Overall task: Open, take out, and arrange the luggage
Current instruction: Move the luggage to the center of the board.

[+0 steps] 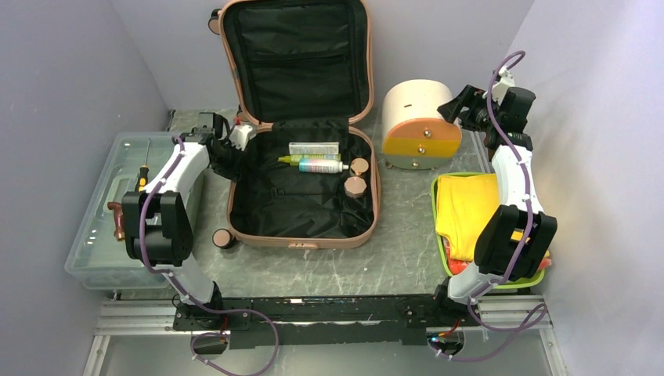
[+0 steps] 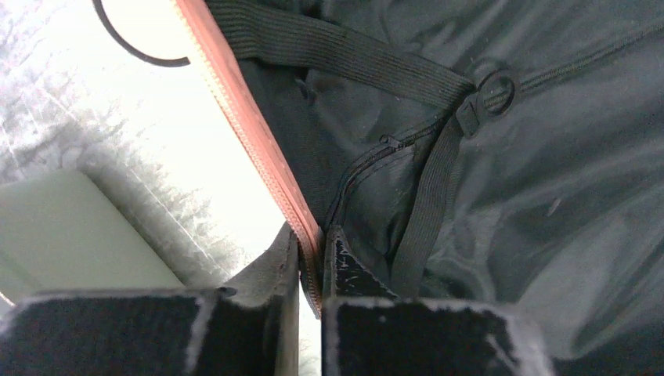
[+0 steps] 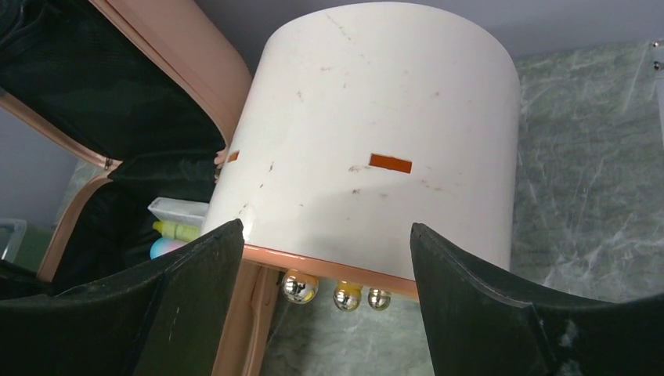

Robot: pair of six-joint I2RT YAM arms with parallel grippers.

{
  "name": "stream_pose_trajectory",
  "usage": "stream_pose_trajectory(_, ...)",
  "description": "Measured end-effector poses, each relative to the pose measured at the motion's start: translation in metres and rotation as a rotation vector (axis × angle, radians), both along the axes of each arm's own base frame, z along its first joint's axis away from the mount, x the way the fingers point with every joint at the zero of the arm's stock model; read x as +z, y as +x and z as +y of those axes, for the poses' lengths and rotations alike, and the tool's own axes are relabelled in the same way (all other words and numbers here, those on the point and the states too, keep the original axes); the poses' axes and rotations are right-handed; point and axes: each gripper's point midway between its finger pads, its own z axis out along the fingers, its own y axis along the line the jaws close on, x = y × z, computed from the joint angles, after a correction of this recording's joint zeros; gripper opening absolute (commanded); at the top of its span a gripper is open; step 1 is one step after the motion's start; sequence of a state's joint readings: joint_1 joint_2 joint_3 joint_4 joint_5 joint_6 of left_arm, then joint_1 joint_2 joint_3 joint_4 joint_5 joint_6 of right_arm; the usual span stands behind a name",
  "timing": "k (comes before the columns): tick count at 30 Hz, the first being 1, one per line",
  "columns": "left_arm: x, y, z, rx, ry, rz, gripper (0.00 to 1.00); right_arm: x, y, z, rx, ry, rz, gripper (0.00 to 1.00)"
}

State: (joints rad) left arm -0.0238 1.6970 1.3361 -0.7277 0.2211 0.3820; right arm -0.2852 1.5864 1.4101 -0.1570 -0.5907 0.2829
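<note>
Left gripper (image 2: 313, 244) clenched on the luggage (image 1: 297, 215) left rim, which runs straight away between the fingers. The open case lies to their right, lid upright. Tubes (image 1: 313, 163) and jars (image 1: 356, 177) sit further right inside; the tubes are nearer the left arm. Right gripper (image 3: 325, 235) spread wide, small round-topped chest of drawers just ahead, apparently not gripped.

A lab test cell is suggested by plain walls (image 1: 70, 78) enclosing a marbled table (image 1: 399, 251) with a near-edge mounting rail (image 1: 133, 317).
</note>
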Motion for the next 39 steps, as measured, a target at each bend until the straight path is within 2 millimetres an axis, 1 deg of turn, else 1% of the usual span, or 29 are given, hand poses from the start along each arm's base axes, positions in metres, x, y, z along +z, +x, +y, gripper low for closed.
stream_pose_trajectory(4, 0.001, 0.005, 0.008, 0.067, -0.008, 0.0, 0.0, -0.001, -0.001, -0.001, 0.008, 0.008, 0.002, 0.8)
stream_pose_trajectory(9, 0.002, 0.009, 0.029, 0.144, -0.046, 0.002, 0.0, -0.002, -0.002, -0.003, 0.006, 0.016, 0.006, 0.79)
stream_pose_trajectory(14, 0.002, 0.011, 0.05, 0.197, -0.036, -0.007, 0.0, -0.004, -0.003, -0.001, 0.015, 0.028, 0.008, 0.79)
stream_pose_trajectory(18, 0.002, 0.011, 0.053, 0.218, -0.05, -0.011, 0.01, -0.003, -0.004, 0.001, 0.023, 0.033, 0.008, 0.79)
stream_pose_trajectory(19, 0.002, 0.011, 0.053, 0.218, -0.056, -0.011, 0.11, -0.003, -0.004, 0.001, 0.024, 0.035, 0.008, 0.79)
stream_pose_trajectory(20, 0.002, 0.011, 0.052, 0.217, -0.063, -0.01, 0.23, -0.003, -0.004, 0.001, 0.023, 0.037, 0.009, 0.79)
stream_pose_trajectory(21, 0.002, 0.011, 0.051, 0.213, -0.072, -0.01, 0.33, -0.003, -0.004, 0.001, 0.023, 0.038, 0.009, 0.79)
stream_pose_trajectory(23, 0.002, 0.01, 0.051, 0.207, -0.085, -0.009, 0.45, -0.003, -0.004, 0.001, 0.023, 0.038, 0.008, 0.79)
stream_pose_trajectory(24, 0.003, 0.011, 0.052, 0.205, -0.087, -0.013, 0.54, -0.003, -0.004, 0.001, 0.023, 0.037, 0.007, 0.79)
stream_pose_trajectory(25, 0.003, 0.011, 0.054, 0.202, -0.088, -0.016, 0.6, -0.002, -0.003, 0.001, 0.023, 0.036, 0.005, 0.79)
stream_pose_trajectory(27, 0.004, 0.012, 0.056, 0.193, -0.088, -0.024, 0.66, -0.002, -0.003, 0.001, 0.023, 0.036, 0.004, 0.79)
stream_pose_trajectory(28, 0.006, 0.013, 0.056, 0.19, -0.086, -0.029, 0.68, -0.002, -0.003, 0.001, 0.023, 0.036, 0.004, 0.79)
stream_pose_trajectory(29, 0.01, 0.015, 0.056, 0.188, -0.09, -0.04, 0.67, -0.002, -0.003, 0.001, 0.023, 0.036, 0.004, 0.79)
stream_pose_trajectory(32, 0.029, 0.025, 0.049, 0.151, -0.08, -0.095, 0.66, -0.002, -0.003, 0.001, 0.023, 0.036, 0.004, 0.79)
stream_pose_trajectory(33, 0.039, 0.029, 0.045, 0.135, -0.077, -0.12, 0.67, -0.002, -0.003, 0.001, 0.024, 0.035, 0.004, 0.79)
stream_pose_trajectory(35, 0.064, 0.04, 0.03, 0.082, -0.066, -0.189, 0.67, -0.003, -0.003, 0.001, 0.025, 0.028, 0.003, 0.79)
stream_pose_trajectory(36, 0.075, 0.045, 0.02, 0.053, -0.063, -0.221, 0.67, -0.004, -0.003, 0.0, 0.026, 0.024, 0.004, 0.79)
stream_pose_trajectory(37, 0.088, 0.05, 0.006, 0.013, -0.06, -0.255, 0.67, -0.005, -0.003, 0.0, 0.027, 0.021, 0.009, 0.79)
stream_pose_trajectory(39, 0.113, 0.057, -0.029, -0.075, -0.067, -0.319, 0.67, -0.006, -0.004, 0.0, 0.028, 0.011, 0.013, 0.79)
